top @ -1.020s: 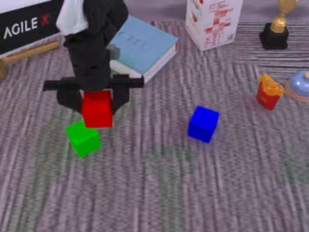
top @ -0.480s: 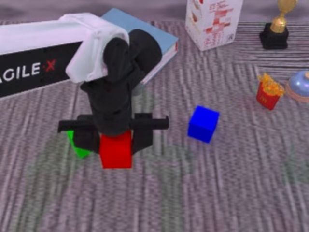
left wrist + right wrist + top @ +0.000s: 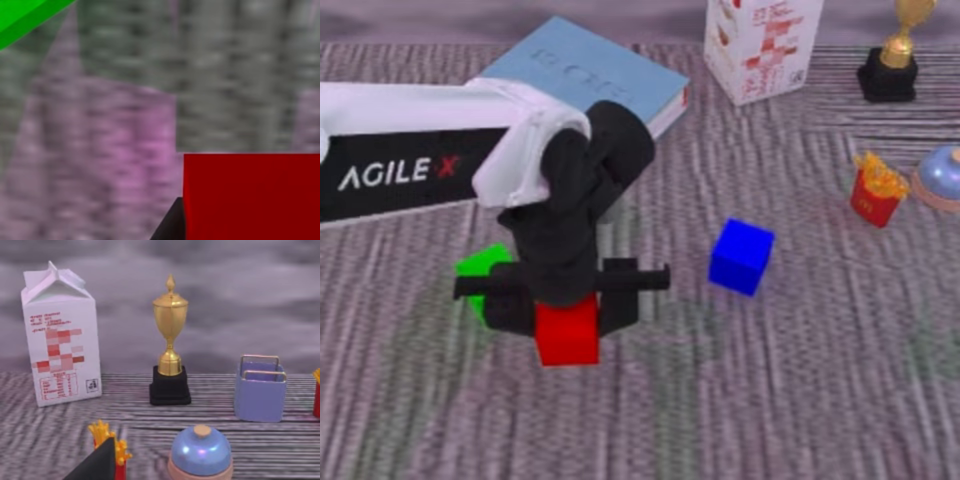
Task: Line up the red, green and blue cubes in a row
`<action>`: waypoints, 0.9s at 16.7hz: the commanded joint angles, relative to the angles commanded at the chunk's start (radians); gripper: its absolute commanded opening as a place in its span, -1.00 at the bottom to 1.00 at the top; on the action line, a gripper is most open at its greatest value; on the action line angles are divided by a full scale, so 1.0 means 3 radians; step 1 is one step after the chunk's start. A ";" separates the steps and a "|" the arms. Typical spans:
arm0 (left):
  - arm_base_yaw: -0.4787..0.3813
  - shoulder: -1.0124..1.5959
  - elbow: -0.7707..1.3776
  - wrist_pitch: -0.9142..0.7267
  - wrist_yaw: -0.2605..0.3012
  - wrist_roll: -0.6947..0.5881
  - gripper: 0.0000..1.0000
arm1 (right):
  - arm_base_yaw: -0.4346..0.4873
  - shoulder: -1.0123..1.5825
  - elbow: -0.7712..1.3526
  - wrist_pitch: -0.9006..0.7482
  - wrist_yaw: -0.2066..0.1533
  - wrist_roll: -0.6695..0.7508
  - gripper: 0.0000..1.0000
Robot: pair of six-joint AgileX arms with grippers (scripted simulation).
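Observation:
My left gripper (image 3: pixel 566 314) is shut on the red cube (image 3: pixel 567 335), holding it low over the table left of the middle. In the left wrist view the red cube (image 3: pixel 250 196) fills one corner beside a dark finger (image 3: pixel 172 226). The green cube (image 3: pixel 480 268) lies just behind and left of it, mostly hidden under the arm; one corner of the green cube (image 3: pixel 22 17) shows in the left wrist view. The blue cube (image 3: pixel 740 256) sits alone right of the middle. My right gripper (image 3: pixel 102 465) shows only as a dark tip, parked out of the top view.
A light-blue book (image 3: pixel 590 85) lies at the back left. A milk carton (image 3: pixel 760 45) and a trophy (image 3: pixel 892 55) stand along the back. A fries carton (image 3: pixel 875 190) and a bell (image 3: pixel 945 178) are at the right edge. A blue basket (image 3: pixel 260 390) stands beyond the bell.
My left arm has carried the red cube from beside the green cube toward the front and a little right. The green and blue cubes have stayed put.

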 joint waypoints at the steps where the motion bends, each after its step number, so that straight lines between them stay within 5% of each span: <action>1: -0.0008 0.0046 -0.0087 0.0134 0.0001 0.0004 -1.00 | 0.0000 0.0000 0.0000 0.0000 0.0000 0.0000 1.00; 7: -0.0026 0.0129 -0.0233 0.0327 0.0001 0.0012 -1.00 | 0.0000 0.0000 0.0000 0.0000 0.0000 0.0000 1.00; 15: -0.0026 0.0129 -0.0233 0.0327 0.0001 0.0012 0.21 | 0.0000 0.0000 0.0000 0.0000 0.0000 0.0000 1.00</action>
